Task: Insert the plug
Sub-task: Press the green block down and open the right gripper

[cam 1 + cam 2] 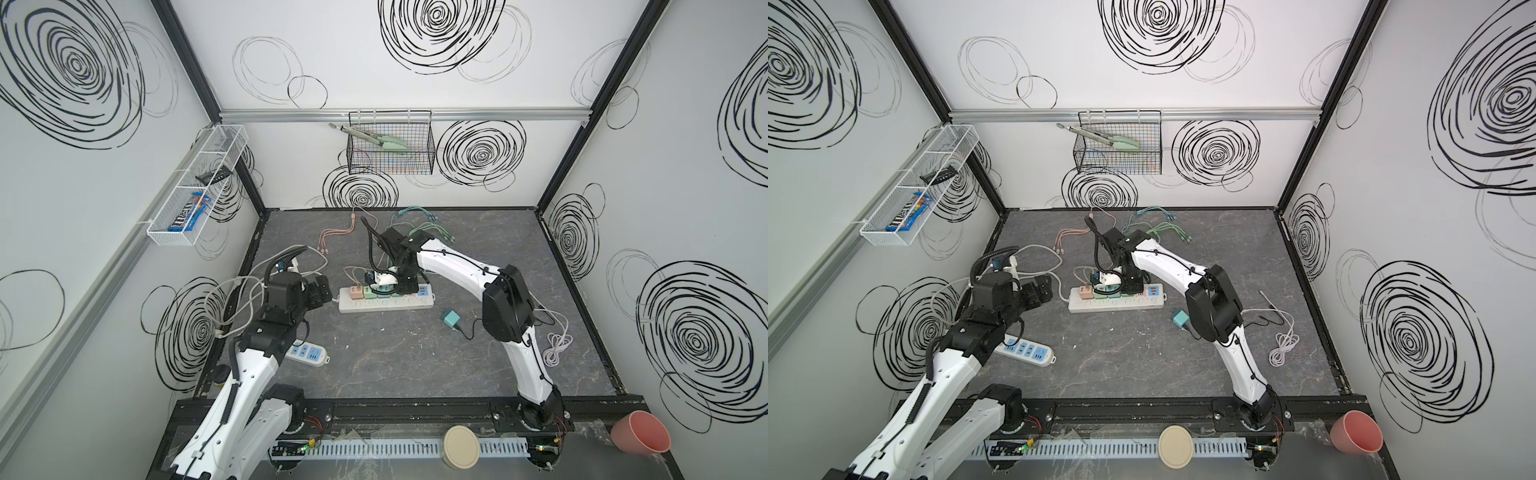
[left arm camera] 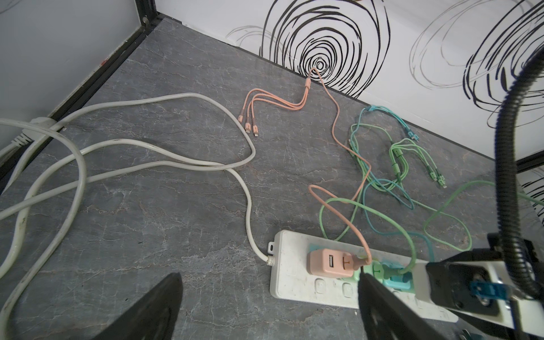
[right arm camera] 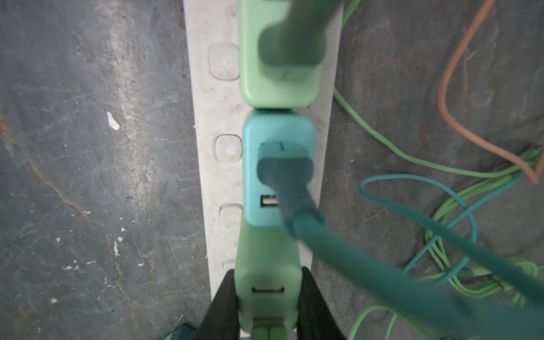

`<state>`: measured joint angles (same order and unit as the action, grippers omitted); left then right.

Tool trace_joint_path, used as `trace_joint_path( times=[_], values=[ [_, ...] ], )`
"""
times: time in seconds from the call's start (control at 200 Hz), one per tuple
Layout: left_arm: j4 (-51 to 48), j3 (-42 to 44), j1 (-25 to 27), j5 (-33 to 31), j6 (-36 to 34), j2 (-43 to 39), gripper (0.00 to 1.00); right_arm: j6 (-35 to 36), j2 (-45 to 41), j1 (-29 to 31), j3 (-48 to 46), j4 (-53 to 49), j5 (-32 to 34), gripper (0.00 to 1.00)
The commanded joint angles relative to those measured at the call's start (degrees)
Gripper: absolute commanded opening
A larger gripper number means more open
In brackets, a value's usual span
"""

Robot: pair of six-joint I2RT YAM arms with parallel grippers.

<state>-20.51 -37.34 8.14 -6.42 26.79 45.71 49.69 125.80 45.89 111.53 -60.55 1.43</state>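
right gripper [image 3: 268, 282], right wrist view: the black fingers [image 3: 223, 297] are pressed against both flanks of a light green adapter [image 3: 266, 253]. the plug is thus clamped by its sides, and its top face with the usb slot is left free. the adapter is held over the white power strip [image 3: 212, 176], next in line to a teal adapter [image 3: 278, 164] and touching it. a further green adapter [image 3: 279, 64] is seated beyond. whether the prongs are fully home cannot be told, as the underside is hidden. the side grip is judged to allow a straight downward press into the socket. the cords [image 3: 441, 229] are draped off one side of the strip, away from its row of switches.

left gripper [image 1: 322, 294]: the jaws are spread wide with nothing between them. it is held just beside the cable end of the strip, near a pink adapter [image 2: 329, 262]. it hovers there without touching the strip.

well apart on the table [image 1: 415, 365], a loose teal plug [image 1: 449, 319] and a blue-and-white strip [image 1: 309, 353] lie untouched.
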Motion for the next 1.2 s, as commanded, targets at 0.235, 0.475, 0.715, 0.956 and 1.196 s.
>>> trace_joint_path(
  times=[0.235,0.475,0.715,0.956,1.196],
  values=[
    [1.2,0.7,-0.5,2.5,-0.2,0.5,0.96,-4.4,11.0,1.6,-0.7,-1.4,2.0,0.0],
    [0.6,0.7,-0.5,2.9,-0.7,1.4,0.96,-5.8,13.0,1.6,3.4,-4.4,2.7,0.03],
    [0.8,0.6,-0.5,2.7,-0.6,2.1,0.96,-5.5,5.5,2.1,2.7,-3.6,1.4,0.42],
    [0.8,0.7,-0.4,2.3,-0.5,2.2,0.96,-4.1,-5.3,2.1,-1.5,3.1,-5.1,0.97],
    [0.6,0.1,0.9,0.4,1.1,3.6,0.96,-2.5,-17.9,1.7,-13.2,15.3,-9.3,0.97]
  ],
)
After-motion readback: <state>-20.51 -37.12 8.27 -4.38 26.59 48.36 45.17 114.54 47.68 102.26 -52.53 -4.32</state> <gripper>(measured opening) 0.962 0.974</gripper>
